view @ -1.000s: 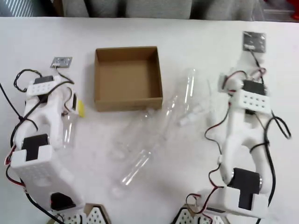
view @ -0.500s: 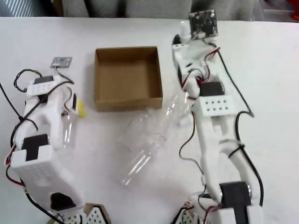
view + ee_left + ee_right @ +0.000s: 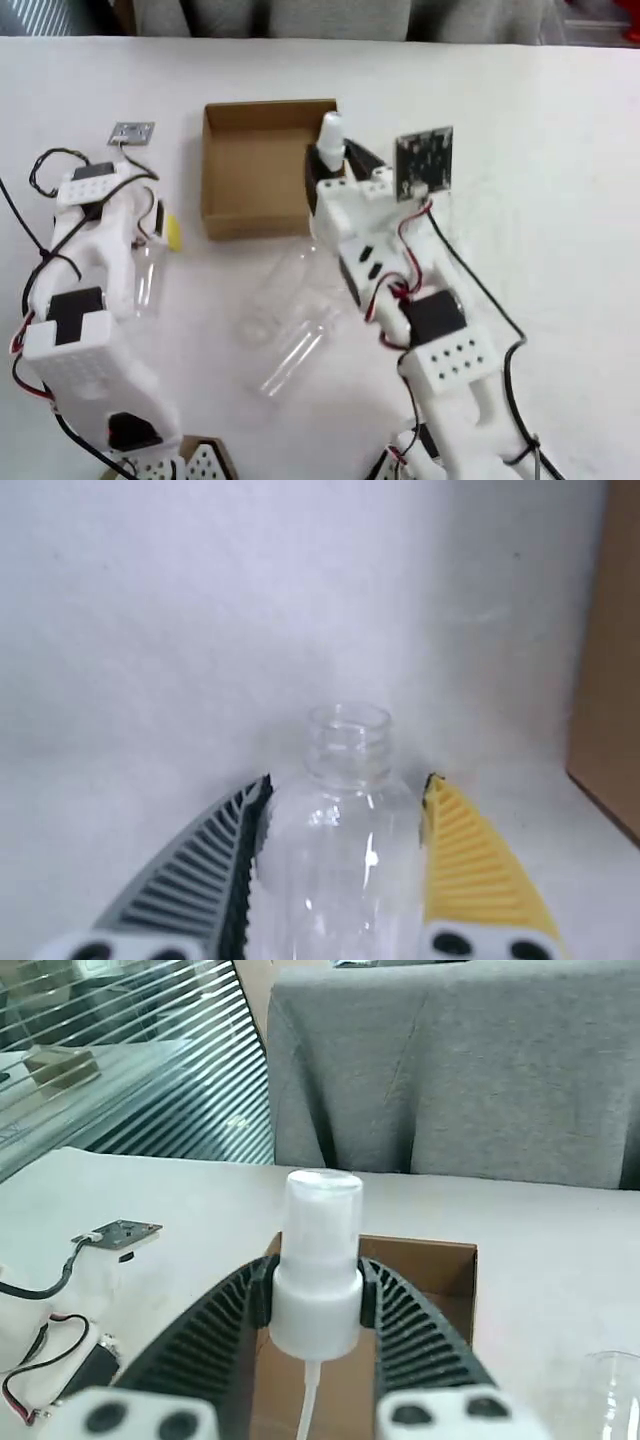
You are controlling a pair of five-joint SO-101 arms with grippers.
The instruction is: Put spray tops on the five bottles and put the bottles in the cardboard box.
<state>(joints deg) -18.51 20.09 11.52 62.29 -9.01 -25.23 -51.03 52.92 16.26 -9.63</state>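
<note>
White spray top [image 3: 318, 1250]: we see right gripper [image 3: 316, 1282] clamping it, swung to cardboard box [image 3: 260, 170] rim.
Left gripper [image 3: 345, 805]: clamps bottle [image 3: 345, 870], unmoved.

Bright, even light on the white table [image 3: 560, 150] (shadows faint, soft).

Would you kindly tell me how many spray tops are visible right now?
1: the spray top held in the right gripper above the cardboard box; others may hide beneath that arm.
</note>
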